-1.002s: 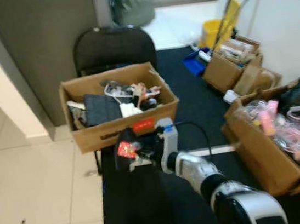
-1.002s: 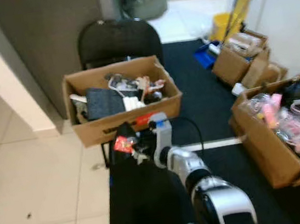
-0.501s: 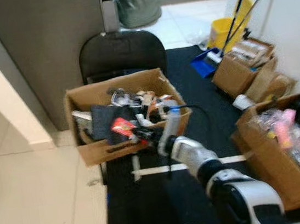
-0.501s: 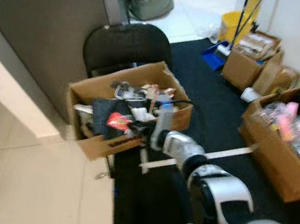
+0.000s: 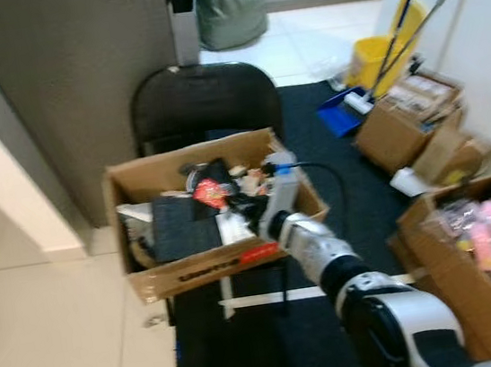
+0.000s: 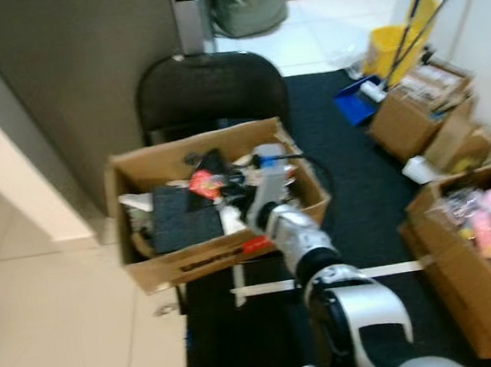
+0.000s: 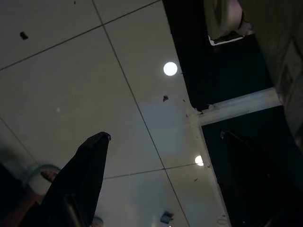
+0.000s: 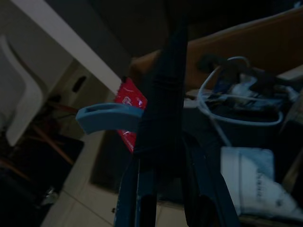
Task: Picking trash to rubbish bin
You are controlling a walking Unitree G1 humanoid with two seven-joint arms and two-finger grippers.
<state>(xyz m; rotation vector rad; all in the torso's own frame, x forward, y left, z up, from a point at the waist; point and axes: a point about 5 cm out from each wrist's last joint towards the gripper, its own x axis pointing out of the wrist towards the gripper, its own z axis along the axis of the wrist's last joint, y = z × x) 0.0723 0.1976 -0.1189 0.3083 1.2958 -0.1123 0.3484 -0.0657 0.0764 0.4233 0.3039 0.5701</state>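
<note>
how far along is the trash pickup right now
Done: the red wrapper is picked up, pinched in the right tool. In hand: it hangs over the open cardboard box on the black chair. Left: releasing it into the box.

Black chair [image 5: 203,99] carries open cardboard box [image 5: 193,265]; more boxes [image 5: 397,132] on dark mat [image 5: 312,138].

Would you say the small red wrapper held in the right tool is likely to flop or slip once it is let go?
The red wrapper looks thin and crumpled, so probably floppy and very light. Pinched in the right tool above the cardboard box, it would likely flutter down rather than drop straight.
</note>
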